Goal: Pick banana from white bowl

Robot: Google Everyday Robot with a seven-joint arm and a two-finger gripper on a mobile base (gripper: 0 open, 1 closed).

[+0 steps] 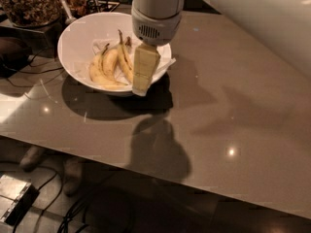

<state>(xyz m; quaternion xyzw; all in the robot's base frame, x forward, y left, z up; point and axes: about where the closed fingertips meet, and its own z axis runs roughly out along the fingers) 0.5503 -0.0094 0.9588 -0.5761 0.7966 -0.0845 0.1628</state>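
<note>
White bowl (77, 33) stood near the far left corner of the surface (233, 106), with the banana (124, 59) rightmost inside. The tool (140, 86) hung over the bowl's near-right rim, fully open. Best practice was to centre over the banana's middle before descending.

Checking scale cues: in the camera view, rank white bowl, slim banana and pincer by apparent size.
1. white bowl.
2-3. pincer, over the bowl's right rim, and banana: similar length; the pincer seems nearer the camera, so unranked.
</note>
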